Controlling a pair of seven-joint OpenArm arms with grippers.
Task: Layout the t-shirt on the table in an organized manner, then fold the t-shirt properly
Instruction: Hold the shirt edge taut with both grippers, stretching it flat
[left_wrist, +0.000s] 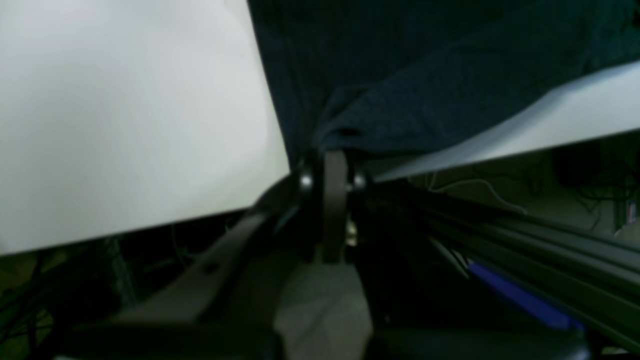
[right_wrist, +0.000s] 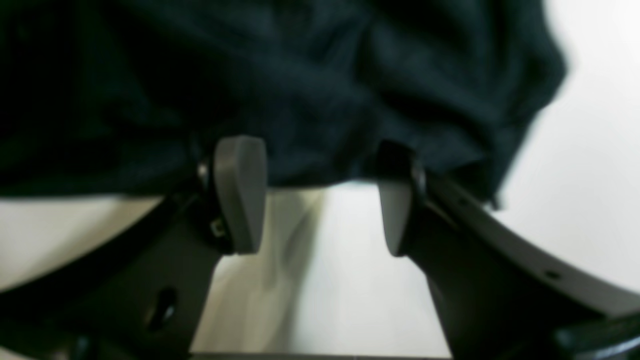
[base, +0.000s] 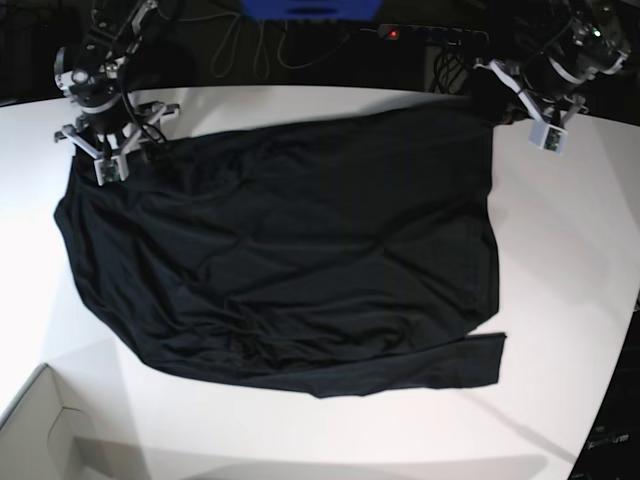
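The black t-shirt (base: 290, 260) lies spread over most of the white table (base: 560, 300), with one long sleeve along its near edge. At the shirt's far right corner, my left gripper (base: 495, 92) is shut on the hem; in the left wrist view the t-shirt (left_wrist: 425, 75) bunches at the closed left gripper (left_wrist: 334, 157). My right gripper (base: 110, 150) is at the far left corner. In the right wrist view the right gripper (right_wrist: 320, 200) stands open, its grey fingers (right_wrist: 240, 195) wide apart, with the edge of the t-shirt (right_wrist: 300, 75) just beyond the tips.
A white box corner (base: 40, 420) sits at the near left. Behind the table's far edge lie a power strip (base: 420, 33) with cables and a blue object (base: 310, 8). The table's curved edge runs down the right side.
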